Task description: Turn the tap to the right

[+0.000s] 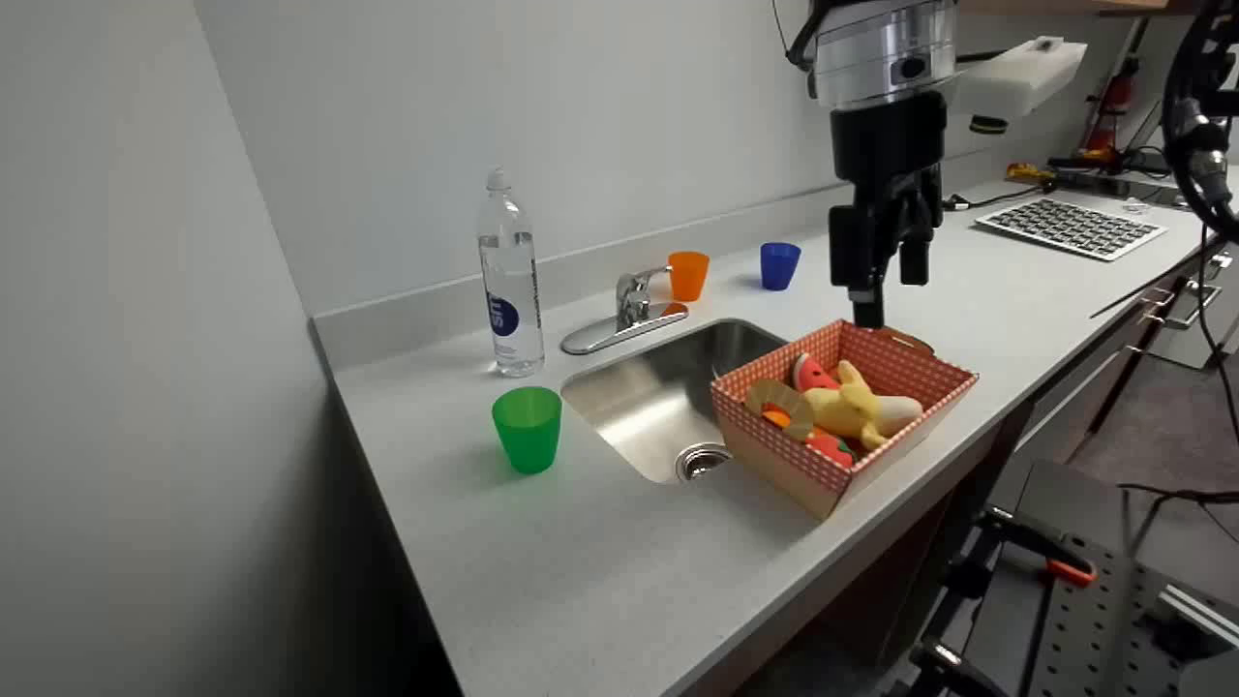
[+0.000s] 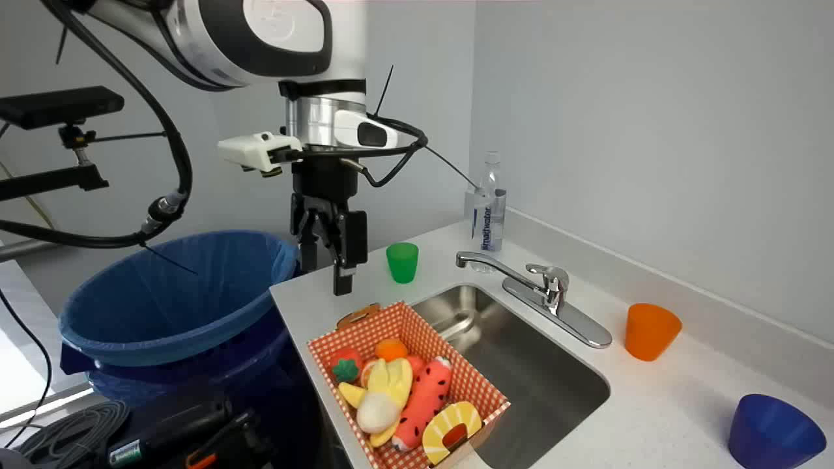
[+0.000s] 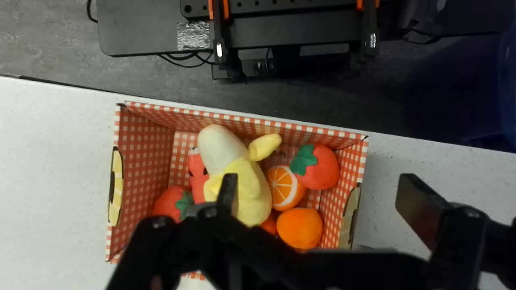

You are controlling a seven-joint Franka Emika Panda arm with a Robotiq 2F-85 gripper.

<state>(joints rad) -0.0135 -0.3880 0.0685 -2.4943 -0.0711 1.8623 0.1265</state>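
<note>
The tap is shiny silver metal and stands on a flat base plate behind the sink, in both exterior views (image 1: 634, 302) (image 2: 554, 292). In an exterior view its long low spout (image 2: 498, 266) reaches out over the sink's far end, with a short handle on top. The spout is hard to make out in the opposite view. The tap is out of the wrist view. My gripper (image 1: 891, 281) (image 2: 326, 268) points down, high and away from the tap. In the wrist view its fingers (image 3: 320, 201) are wide apart with nothing between them, above the checkered box.
The checkered box (image 1: 774, 465) of soft toy fruit stands at the sink's (image 2: 541, 391) front edge. A clear bottle (image 1: 511, 290) and green cup (image 1: 529, 431) stand at one end. An orange cup (image 2: 651, 331) and blue cup (image 2: 775, 431) stand along the wall. A bin (image 2: 176, 299) is beyond the counter.
</note>
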